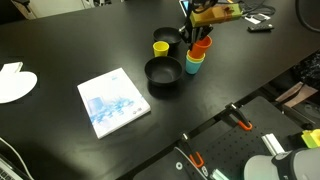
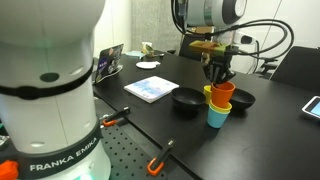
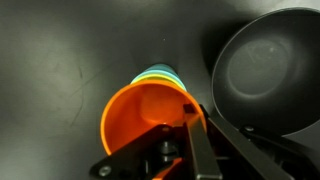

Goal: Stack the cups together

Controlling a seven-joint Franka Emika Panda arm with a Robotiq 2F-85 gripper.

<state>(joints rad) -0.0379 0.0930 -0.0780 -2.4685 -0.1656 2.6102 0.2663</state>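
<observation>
Gripper (image 2: 220, 79) fingers are closed on the wall of the orange cup (image 2: 222, 92). In the wrist view one finger (image 3: 192, 128) reaches down inside the cup's mouth at its near rim. The orange cup is held tilted directly over the teal cup (image 2: 218, 115), with its base at the mouth of a yellow cup nested in the teal one. Whether it is seated inside cannot be told. In the wrist view, past the orange rim, the teal rim shows with a paler yellow-green rim (image 3: 160, 68) nested within it.

The teal cup stands upright on the black table (image 1: 60, 45), just beside the near black bowl (image 1: 164, 75). The far black bowl (image 1: 168, 36) sits a little farther off. A lone yellow cup (image 1: 161, 47) stands upright between the two bowls, apart from the stack. In the wrist view one black bowl fills the upper right corner, close beside the orange cup.

Farther along the table a blue and white booklet (image 1: 113, 102) lies flat. A white object (image 1: 15, 82) sits at the table's edge, well apart from the cups.
</observation>
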